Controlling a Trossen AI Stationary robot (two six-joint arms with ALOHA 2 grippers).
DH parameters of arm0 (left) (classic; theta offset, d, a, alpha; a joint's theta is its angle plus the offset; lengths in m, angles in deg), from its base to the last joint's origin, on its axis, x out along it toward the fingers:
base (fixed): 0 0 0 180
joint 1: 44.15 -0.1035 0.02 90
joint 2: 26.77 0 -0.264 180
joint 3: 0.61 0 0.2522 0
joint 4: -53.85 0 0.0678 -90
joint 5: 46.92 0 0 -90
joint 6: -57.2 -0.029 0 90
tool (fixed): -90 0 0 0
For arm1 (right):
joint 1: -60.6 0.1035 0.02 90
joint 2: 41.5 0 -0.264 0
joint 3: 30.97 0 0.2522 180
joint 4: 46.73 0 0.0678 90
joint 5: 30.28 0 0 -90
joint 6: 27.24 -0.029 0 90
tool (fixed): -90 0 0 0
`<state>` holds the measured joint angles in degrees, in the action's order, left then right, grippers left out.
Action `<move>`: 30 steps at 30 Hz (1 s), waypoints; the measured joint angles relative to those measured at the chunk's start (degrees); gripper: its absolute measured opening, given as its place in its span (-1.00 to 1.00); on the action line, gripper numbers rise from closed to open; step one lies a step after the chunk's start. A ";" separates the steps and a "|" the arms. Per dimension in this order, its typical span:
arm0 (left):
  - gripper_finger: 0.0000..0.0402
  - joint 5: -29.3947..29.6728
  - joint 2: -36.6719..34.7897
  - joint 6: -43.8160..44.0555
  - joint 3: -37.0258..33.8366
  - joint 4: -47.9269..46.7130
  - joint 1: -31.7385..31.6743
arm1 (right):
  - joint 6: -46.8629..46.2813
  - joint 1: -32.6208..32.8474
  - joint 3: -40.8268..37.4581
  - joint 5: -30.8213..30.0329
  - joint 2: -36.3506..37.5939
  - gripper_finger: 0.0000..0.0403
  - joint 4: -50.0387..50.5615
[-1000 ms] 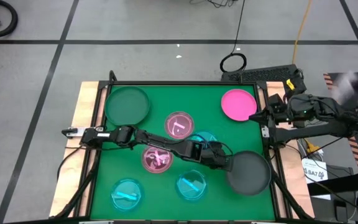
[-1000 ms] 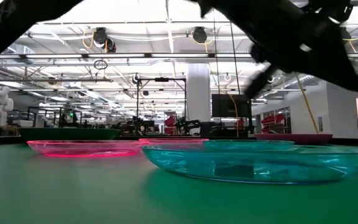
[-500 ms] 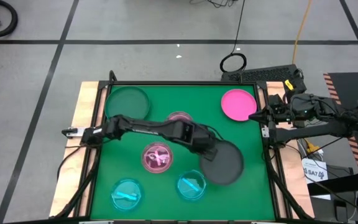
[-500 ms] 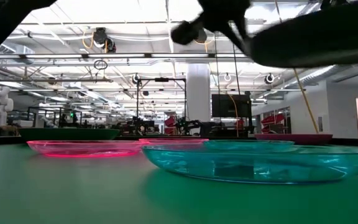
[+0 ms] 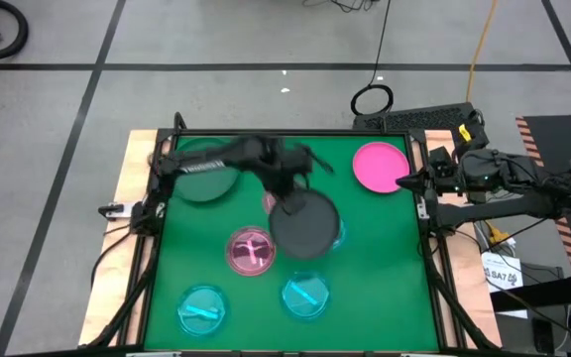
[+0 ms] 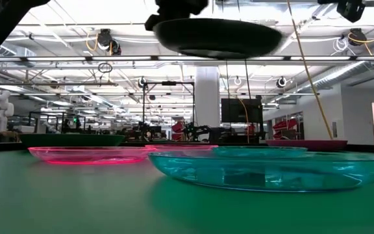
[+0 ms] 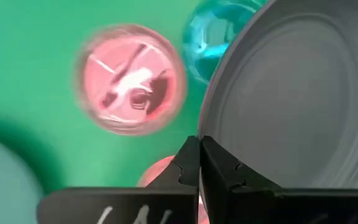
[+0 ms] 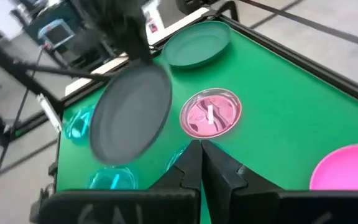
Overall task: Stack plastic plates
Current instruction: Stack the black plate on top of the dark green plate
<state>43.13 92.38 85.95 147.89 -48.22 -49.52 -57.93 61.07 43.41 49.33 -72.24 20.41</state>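
The left tool (image 5: pixel 284 188) is clamped on the rim of a dark plate (image 5: pixel 305 224), which hangs in the air off its tips, clear of the green tabletop (image 5: pixel 385 258). Just under that plate lie a cyan plate (image 7: pixel 213 34) and a pink plate (image 5: pixel 251 250). Farther off, behind the left tool, sits the second dark plate (image 5: pixel 203 171). The right tool (image 5: pixel 404 180) is closed and empty, its tips just beside the magenta plate (image 5: pixel 377 165).

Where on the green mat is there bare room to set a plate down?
Free: the strip between the dark plate at the back left and the magenta plate, and the right side below magenta. Crowded: centre and front, with pink and cyan plates.
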 joint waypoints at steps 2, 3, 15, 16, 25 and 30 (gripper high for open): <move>-0.99 -0.04 -2.79 -2.97 0.00 -1.14 -3.32 | -2.49 -0.02 -0.01 -0.28 -0.28 -1.00 -0.04; -0.99 -0.02 -4.12 -4.41 0.00 -1.47 -5.07 | -3.32 -0.02 -0.01 -0.29 -0.49 -1.00 -0.01; -0.99 -0.20 -13.89 -15.47 0.02 -1.67 -22.13 | -5.46 -0.02 -0.02 -0.05 -2.62 -1.00 -3.74; -0.99 -0.23 -14.59 -16.21 -0.16 -1.63 -23.22 | -5.11 -0.02 -0.02 -0.05 -2.75 -1.00 -4.12; -0.99 -1.60 -24.97 -17.43 -13.18 -1.71 -32.81 | -4.00 -0.02 -0.02 -0.04 -3.87 -1.00 -4.79; -0.99 -1.73 -31.99 -15.61 -23.32 -1.54 -35.00 | -1.66 -0.02 -0.04 -0.05 -3.90 -1.00 -4.79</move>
<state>41.41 60.39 70.34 124.57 -49.76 -84.52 -59.59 61.05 43.37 49.28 -76.14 15.63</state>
